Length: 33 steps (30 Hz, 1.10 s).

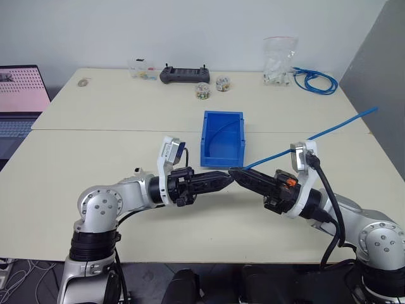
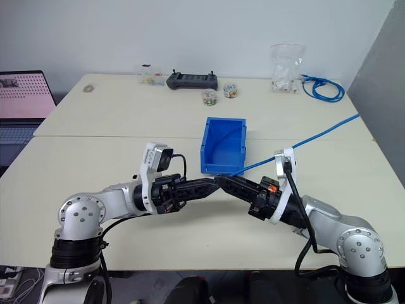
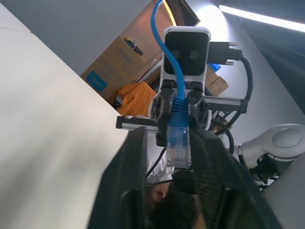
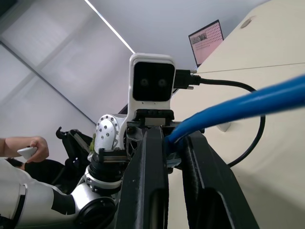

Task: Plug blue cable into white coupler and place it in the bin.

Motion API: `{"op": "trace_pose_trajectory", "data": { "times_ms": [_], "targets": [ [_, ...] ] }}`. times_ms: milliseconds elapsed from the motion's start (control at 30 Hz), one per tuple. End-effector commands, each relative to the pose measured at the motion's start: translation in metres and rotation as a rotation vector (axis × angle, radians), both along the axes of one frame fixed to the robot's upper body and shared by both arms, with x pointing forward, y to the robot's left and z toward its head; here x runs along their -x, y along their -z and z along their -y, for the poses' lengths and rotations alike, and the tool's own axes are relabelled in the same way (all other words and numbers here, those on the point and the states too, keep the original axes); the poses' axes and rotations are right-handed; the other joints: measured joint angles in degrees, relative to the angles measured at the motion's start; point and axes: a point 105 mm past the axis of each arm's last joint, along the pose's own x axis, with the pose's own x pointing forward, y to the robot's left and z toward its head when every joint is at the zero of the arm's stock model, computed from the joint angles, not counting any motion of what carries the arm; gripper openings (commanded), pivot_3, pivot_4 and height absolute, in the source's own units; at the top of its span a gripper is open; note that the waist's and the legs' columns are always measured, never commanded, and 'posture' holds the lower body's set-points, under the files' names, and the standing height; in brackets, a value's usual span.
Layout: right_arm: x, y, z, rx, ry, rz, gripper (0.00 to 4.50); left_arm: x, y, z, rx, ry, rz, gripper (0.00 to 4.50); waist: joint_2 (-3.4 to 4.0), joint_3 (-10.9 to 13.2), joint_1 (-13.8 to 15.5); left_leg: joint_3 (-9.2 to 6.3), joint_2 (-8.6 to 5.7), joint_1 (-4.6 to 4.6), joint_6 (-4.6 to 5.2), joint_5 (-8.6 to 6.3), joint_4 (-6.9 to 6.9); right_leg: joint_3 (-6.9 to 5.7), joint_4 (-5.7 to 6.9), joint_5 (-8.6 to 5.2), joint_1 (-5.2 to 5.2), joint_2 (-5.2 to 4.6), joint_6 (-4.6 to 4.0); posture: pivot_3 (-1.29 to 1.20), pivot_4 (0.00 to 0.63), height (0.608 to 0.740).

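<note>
I see one blue cable (image 1: 329, 131), light and floppy, its plug pinched tight in my right gripper (image 1: 239, 173); best held at the stiff plug. My left gripper (image 1: 226, 177), tip to tip with it, stands partly parted. One blue bin (image 1: 223, 139) sits just beyond. The coupler I can barely make out.

White coupler on the table, mostly hidden behind my left arm. Laptop (image 1: 22, 107) cut off at left edge. Contents of clear bag (image 1: 278, 60) and small jars (image 1: 202, 90) too small to tell.
</note>
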Motion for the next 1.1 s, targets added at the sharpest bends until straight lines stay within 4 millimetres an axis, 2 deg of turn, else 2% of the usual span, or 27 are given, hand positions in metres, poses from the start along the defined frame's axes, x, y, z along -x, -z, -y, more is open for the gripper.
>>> {"op": "trace_pose_trajectory", "data": {
  "times_ms": [33,367,567,700,767,933,1000,1100],
  "targets": [
    [0.011,-0.008,-0.007,-0.017,-0.069,0.033,0.11,-0.002,-0.005,-0.006,-0.003,-0.032,0.04,2.46,0.0,0.0,0.0,0.0,0.0,0.0,0.0,0.0,0.0,0.0,0.0,0.0,0.0,0.0,0.0,0.0,0.15,0.74],
    [-0.002,0.0,-0.002,0.013,-0.023,0.03,0.11,0.007,-0.001,-0.028,-0.103,-0.082,0.092,4.49,0.02,0.01,0.0,0.0,0.02,-0.01,0.0,0.0,-0.05,0.01,-0.07,0.0,-0.03,0.0,0.0,0.0,0.15,0.74],
    [-0.011,0.002,0.004,0.025,0.008,0.039,0.11,0.018,0.007,-0.048,-0.207,-0.157,0.141,4.5,0.06,0.04,-0.05,0.02,0.03,-0.03,0.0,0.0,-0.12,0.03,-0.14,0.0,-0.06,0.0,-0.01,0.0,0.15,0.74],
    [-0.014,0.005,0.005,0.042,0.013,0.046,0.11,0.031,0.038,-0.064,-0.404,-0.223,0.204,4.5,0.08,0.05,-0.24,0.06,0.04,-0.12,0.0,0.0,-0.13,0.08,-0.17,-0.01,-0.18,-0.02,-0.01,0.0,0.15,0.74],
    [-0.015,0.007,0.004,0.049,0.012,0.047,0.11,0.034,0.057,-0.079,-0.516,-0.283,0.244,4.5,0.09,0.06,-0.34,0.08,0.03,-0.15,0.0,0.0,-0.15,0.09,-0.18,-0.01,-0.21,-0.03,-0.02,0.0,0.15,0.74],
    [-0.017,0.012,0.001,0.064,0.0,0.046,0.11,0.039,0.089,-0.124,-0.772,-0.347,0.342,4.5,0.14,0.09,-0.25,0.13,0.08,-0.2,0.0,-0.01,-0.23,0.11,-0.2,-0.03,-0.33,-0.03,-0.08,0.0,0.15,0.74],
    [-0.017,0.013,0.001,0.07,-0.005,0.047,0.11,0.036,0.095,-0.151,-0.883,-0.384,0.381,4.5,0.15,0.1,-0.04,0.13,0.08,-0.21,0.0,-0.01,-0.23,0.11,-0.19,-0.05,-0.35,-0.03,-0.11,0.0,0.15,0.74],
    [-0.018,0.014,0.0,0.074,-0.006,0.05,0.11,0.028,0.098,-0.18,-0.992,-0.422,0.427,4.5,0.17,0.11,0.48,0.13,0.1,-0.24,0.01,-0.01,-0.24,0.09,-0.19,-0.06,-0.4,-0.03,-0.12,0.0,0.15,0.74]
  ]
}}
